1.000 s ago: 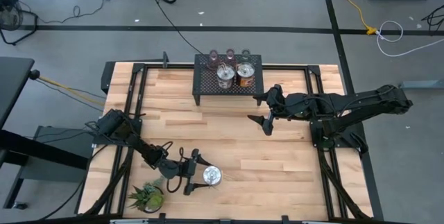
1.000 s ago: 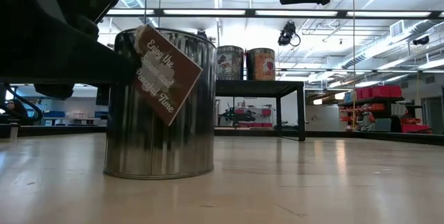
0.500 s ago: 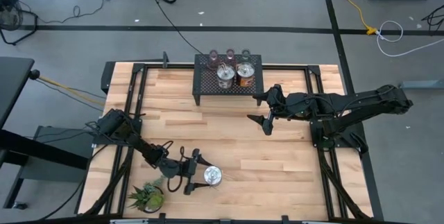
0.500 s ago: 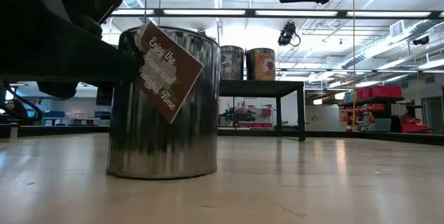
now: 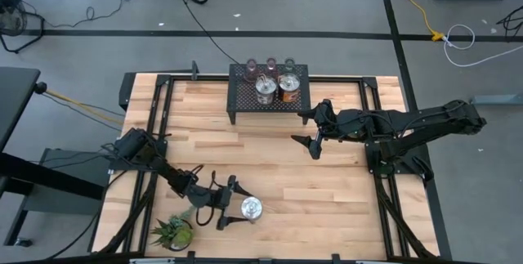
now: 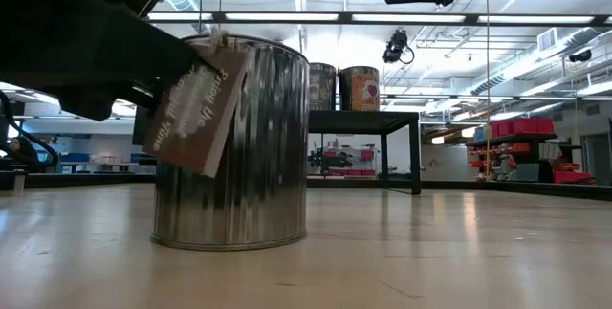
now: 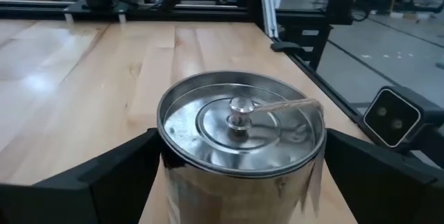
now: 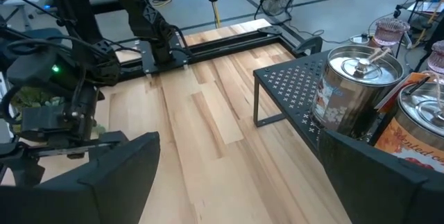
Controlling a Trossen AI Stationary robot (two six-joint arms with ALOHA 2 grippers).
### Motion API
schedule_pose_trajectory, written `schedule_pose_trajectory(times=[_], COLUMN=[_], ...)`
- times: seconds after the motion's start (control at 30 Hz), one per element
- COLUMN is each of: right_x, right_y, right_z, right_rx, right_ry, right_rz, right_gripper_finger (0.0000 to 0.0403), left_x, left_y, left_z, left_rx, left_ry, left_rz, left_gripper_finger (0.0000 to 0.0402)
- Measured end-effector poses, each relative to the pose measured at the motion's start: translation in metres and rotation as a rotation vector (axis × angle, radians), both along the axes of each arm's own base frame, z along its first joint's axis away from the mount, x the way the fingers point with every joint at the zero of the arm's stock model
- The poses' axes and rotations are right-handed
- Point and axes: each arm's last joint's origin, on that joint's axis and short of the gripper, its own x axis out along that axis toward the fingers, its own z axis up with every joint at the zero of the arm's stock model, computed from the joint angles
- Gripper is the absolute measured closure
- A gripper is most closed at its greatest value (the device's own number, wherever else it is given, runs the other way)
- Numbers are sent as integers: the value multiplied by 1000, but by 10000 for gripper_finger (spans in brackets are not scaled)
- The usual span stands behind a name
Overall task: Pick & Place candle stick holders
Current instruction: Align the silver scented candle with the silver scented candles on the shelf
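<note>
Grasp step: left gripper [image 5: 231, 203] jaws apart, straddling the silvery holder [image 5: 251, 208] standing on the table [image 5: 327, 190] near the front edge. Next: close, lift, carry to the rack [image 5: 245, 100]. Right gripper [image 5: 314, 132] hovers near the rack, jaws apart, empty.

Pale wooden table [image 5: 270, 145], planked, smooth with a soft sheen. Shiny silvery metal tin [image 7: 239, 148], ribbed mirror-like wall, glossy lid with small knob; brown paper tag [image 6: 196, 108] hanging at its side. Black perforated metal rack [image 8: 298, 92], matt. Two more polished tins [image 8: 350, 89] there, one coppery [image 8: 416, 137]. Pinkish glassy cups [image 5: 270, 64] behind. Left gripper [image 5: 225, 201] and right gripper [image 5: 313, 132]: matt black plastic.
</note>
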Motion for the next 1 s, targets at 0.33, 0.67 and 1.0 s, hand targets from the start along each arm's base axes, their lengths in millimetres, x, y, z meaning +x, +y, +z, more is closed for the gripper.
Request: schedule_pose_trajectory(times=[0.33,0.67,1.0], right_x=[0,0,0], right_y=[0,0,0], right_z=[0,1,1], right_rx=[0,1,1], right_ry=[0,-6,-7], right_rz=[0,0,0], right_gripper_finger=[14,14,14], left_x=[13,26,31], left_y=[-2,-4,-7], left_z=[-9,-3,-10], left_rx=[-19,-16,11], left_ry=[15,-17,-23], left_rz=[-36,-47,-72], left_gripper_finger=[3,3,60])
